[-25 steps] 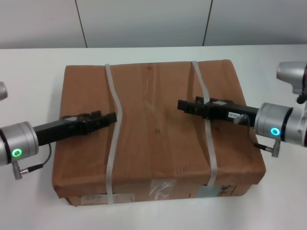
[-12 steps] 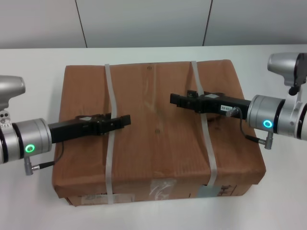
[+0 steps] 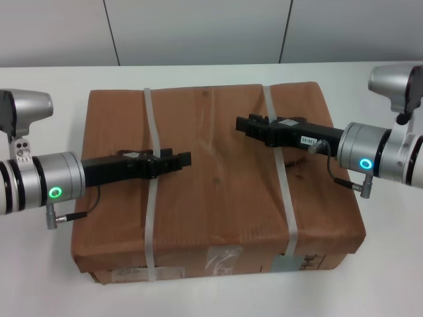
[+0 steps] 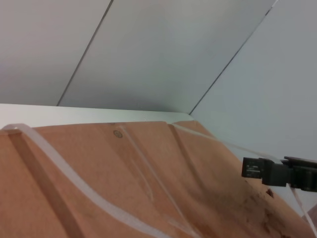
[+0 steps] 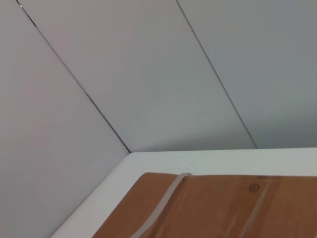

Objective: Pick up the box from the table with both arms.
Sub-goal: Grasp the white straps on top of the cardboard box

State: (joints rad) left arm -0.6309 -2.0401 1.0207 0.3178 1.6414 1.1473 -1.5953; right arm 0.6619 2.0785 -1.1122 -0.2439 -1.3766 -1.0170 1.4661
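The large flat brown box (image 3: 218, 198) lies on the white table (image 3: 39, 86), bound by two whitish straps (image 3: 151, 198). My left gripper (image 3: 186, 158) is part open and empty. It reaches in from the left just over the box top and crosses the left strap. My right gripper (image 3: 239, 123) is part open and empty. It reaches in from the right over the box top and crosses the right strap. The left wrist view shows the box top (image 4: 99, 188) and the right gripper (image 4: 246, 167) farther off. The right wrist view shows the box's far corner (image 5: 223, 208).
The table (image 5: 148, 163) extends around the box on all sides. A grey panelled wall (image 3: 198, 30) stands behind the table. Tape and labels (image 3: 225, 259) sit on the box's front side.
My left gripper has slid right over the box top, past the left strap. My right gripper has moved a little left and toward the back. The box has not moved.
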